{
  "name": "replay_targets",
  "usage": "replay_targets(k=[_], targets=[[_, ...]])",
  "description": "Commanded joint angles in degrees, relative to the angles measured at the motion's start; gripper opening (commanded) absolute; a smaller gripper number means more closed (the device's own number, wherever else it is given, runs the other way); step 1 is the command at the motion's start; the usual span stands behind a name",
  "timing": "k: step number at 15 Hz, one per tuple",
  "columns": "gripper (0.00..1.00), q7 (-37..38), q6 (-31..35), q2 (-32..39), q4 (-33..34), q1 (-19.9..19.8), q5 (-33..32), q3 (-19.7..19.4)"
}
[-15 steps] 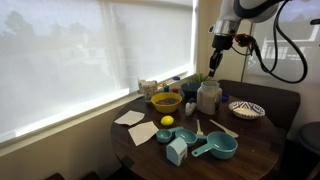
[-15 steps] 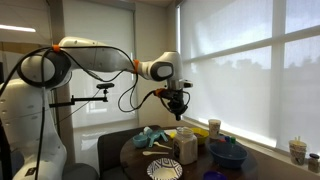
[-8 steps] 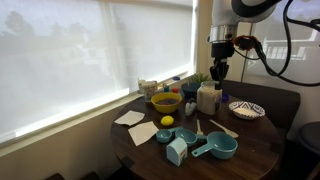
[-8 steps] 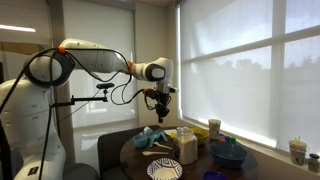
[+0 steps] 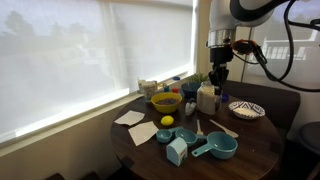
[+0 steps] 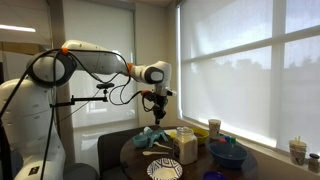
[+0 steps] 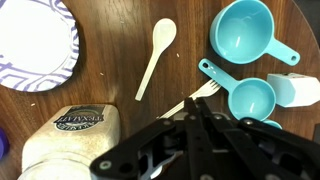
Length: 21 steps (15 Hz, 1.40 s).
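My gripper point(image 5: 216, 78) hangs in the air above the round wooden table point(image 5: 250, 150), empty, its fingers together; it also shows in the exterior view from the other side point(image 6: 157, 113). In the wrist view the fingertips point(image 7: 193, 106) are high over a white plastic fork point(image 7: 203, 92). Near it lie a cream spoon point(image 7: 155, 58), two teal measuring cups point(image 7: 250, 30) point(image 7: 250, 98), a lidded glass jar point(image 7: 70, 140) and a patterned plate point(image 7: 35, 45). The jar point(image 5: 208, 97) stands just below and beside the gripper.
A yellow bowl point(image 5: 166, 101), a lemon point(image 5: 167, 121), napkins point(image 5: 130, 118), a light blue box point(image 5: 177, 151) and teal cups point(image 5: 222, 148) sit on the table. A blue bowl point(image 6: 228, 153) and cups point(image 6: 214, 127) stand by the window. A dark bench point(image 5: 285, 100) curves round behind.
The arm has swung sideways over the table and come a little lower, moving from over the jar towards the measuring cups. The fingers stayed together.
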Motion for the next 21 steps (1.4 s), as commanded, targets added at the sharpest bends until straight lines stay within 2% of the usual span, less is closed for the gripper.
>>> replay_targets(k=[1, 3, 10, 13, 19, 21], targets=[[0.05, 0.02, -0.17, 0.05, 0.17, 0.04, -0.02, -0.04], [0.01, 0.02, -0.17, 0.05, 0.17, 0.04, -0.02, -0.04], [0.01, 2.72, 2.26, -3.95, -9.21, 1.0, 1.2, 1.14], [0.01, 6.47, 5.61, -5.7, -13.55, 0.87, 0.65, 1.7], [0.01, 7.12, 13.36, -6.37, -20.38, 1.15, 1.14, 2.44], [0.01, 7.53, 13.69, -6.64, -22.55, 0.95, 0.89, 2.39]])
